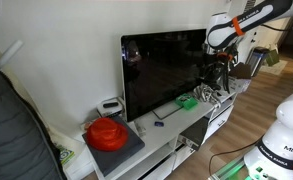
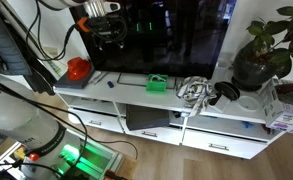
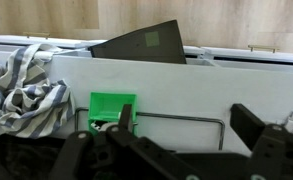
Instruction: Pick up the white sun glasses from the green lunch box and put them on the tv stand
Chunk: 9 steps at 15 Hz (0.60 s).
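Note:
The green lunch box (image 1: 187, 101) lies on the white tv stand (image 1: 161, 128) in front of the black TV. It also shows in an exterior view (image 2: 157, 84) and in the wrist view (image 3: 111, 104). The white sun glasses are too small to make out; a pale speck at the box's near edge may be them. My gripper (image 3: 186, 125) hovers above the stand (image 3: 186, 80), open and empty. Its left finger is over the box's right edge and its right finger is over bare stand top. In both exterior views the gripper (image 1: 217, 68) (image 2: 108, 35) hangs high in front of the TV.
A striped cloth (image 2: 194, 90) (image 3: 26, 90) lies beside the box. A red round object (image 1: 106, 132) sits on a grey board at the stand's other end. A potted plant (image 2: 261, 55) stands near the cloth. A thin metal wire (image 3: 176, 117) lies on the stand top.

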Available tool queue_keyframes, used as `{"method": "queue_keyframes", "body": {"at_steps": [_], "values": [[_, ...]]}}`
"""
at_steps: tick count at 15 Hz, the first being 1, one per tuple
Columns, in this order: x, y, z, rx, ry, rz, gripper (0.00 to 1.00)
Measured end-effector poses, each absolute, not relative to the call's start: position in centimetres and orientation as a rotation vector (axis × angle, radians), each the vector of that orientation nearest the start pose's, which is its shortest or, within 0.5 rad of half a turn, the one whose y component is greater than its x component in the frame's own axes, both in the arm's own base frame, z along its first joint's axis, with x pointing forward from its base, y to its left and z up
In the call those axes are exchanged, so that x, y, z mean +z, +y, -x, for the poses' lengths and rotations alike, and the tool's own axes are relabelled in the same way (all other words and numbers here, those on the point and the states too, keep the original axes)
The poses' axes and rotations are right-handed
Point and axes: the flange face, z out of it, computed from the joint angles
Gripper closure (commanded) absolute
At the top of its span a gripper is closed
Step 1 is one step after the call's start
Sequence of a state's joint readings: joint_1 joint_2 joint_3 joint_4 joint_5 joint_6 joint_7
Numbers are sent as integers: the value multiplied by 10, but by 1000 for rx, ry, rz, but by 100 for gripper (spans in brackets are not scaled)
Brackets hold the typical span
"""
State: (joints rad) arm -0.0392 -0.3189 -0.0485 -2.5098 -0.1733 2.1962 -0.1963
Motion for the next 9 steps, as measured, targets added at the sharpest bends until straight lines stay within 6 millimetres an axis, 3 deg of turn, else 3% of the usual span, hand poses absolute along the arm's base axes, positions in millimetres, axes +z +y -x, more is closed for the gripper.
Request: {"method": "queue_keyframes", "body": {"at_steps": [5, 9], "values": [[337, -75, -452, 8, -541, 3272, 0], [293, -104, -468, -15, -519, 3280, 0]]}}
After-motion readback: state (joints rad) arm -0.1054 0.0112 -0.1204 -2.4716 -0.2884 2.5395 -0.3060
